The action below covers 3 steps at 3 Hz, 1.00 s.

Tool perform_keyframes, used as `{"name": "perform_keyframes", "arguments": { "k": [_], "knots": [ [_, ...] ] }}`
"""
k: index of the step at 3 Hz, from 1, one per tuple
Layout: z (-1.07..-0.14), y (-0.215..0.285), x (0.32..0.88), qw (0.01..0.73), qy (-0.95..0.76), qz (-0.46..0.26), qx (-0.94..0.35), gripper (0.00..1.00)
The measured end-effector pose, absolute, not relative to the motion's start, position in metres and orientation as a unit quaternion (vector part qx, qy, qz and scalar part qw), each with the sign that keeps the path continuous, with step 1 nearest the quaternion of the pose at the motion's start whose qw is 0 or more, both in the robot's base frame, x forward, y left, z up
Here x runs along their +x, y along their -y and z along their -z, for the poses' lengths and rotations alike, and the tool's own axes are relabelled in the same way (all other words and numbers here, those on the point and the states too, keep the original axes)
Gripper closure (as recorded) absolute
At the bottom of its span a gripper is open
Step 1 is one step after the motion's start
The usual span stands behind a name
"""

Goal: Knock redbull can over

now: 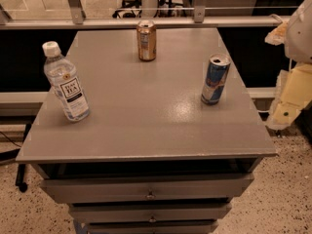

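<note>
Your redbull can (215,79) stands upright on the right side of the worktop (146,126), near its right edge, long axis vertical, well apart from the bottle (66,82) and the gold can (146,40). The claw (288,104) hangs off the worktop beyond that edge, so the can lies to its left. The claw is open. The arm looks tucked, pointing down; a leftward sweep high on the can should topple it.
</note>
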<state>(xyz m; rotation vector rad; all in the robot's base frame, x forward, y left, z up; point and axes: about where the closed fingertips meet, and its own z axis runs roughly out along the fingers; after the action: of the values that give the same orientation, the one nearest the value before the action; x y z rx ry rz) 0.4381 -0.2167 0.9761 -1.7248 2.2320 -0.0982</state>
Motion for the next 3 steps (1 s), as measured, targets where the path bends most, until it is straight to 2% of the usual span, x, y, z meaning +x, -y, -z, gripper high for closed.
{"name": "perform_keyframes", "arguments": {
  "k": [2,3],
  "knots": [
    [-0.973,0.218,0.446,0.174,-0.777,0.025,-0.604,0.0],
    [-0.96,0.224,0.478,0.212,-0.787,0.001,-0.58,0.0]
  ]
}}
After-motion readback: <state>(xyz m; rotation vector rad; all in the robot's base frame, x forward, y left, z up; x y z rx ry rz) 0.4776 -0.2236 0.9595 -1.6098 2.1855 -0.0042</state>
